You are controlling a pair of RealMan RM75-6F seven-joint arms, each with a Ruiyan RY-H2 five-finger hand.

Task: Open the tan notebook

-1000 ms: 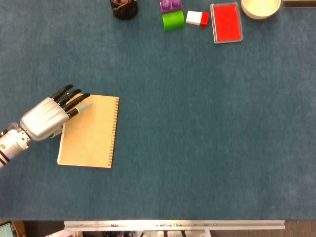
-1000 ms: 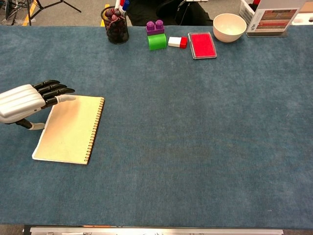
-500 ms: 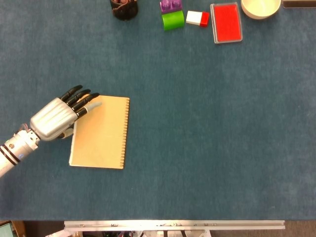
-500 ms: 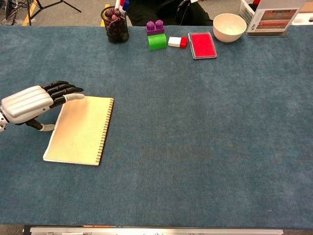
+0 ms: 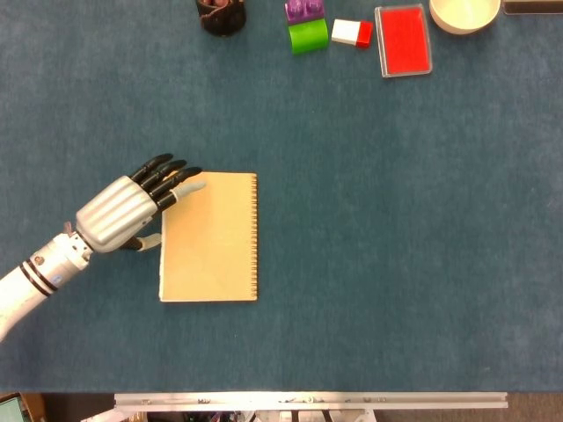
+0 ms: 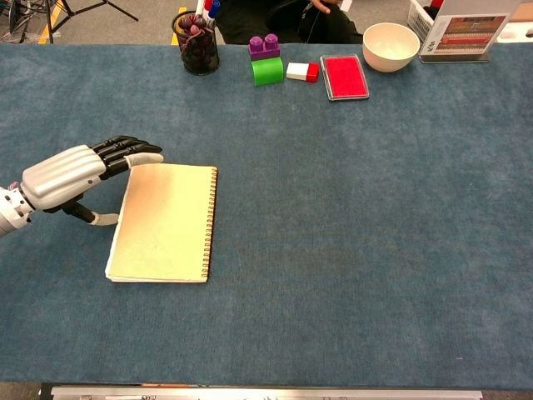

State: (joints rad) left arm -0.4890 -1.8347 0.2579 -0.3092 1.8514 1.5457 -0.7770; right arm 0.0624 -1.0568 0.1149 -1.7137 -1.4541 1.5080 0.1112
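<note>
The tan notebook (image 5: 215, 242) (image 6: 171, 223) lies shut and flat on the blue table, its spiral binding along its right edge. My left hand (image 5: 119, 211) (image 6: 67, 173) is at its upper left corner. The black fingers (image 5: 176, 176) lie stretched over the cover's corner. The thumb (image 5: 149, 240) sits against the notebook's left edge, so the open hand pushes that edge without gripping it. The right hand shows in neither view.
Along the far edge stand a dark pen cup (image 6: 197, 46), a purple block on a green block (image 6: 266, 62), a white and red block (image 6: 301, 72), a red flat case (image 6: 344, 77), a white bowl (image 6: 391, 46) and a card stand (image 6: 462, 29). A metal rail (image 5: 308, 402) runs along the near edge.
My left hand has slid to the right with the notebook, which has turned until its binding runs straight up and down.
</note>
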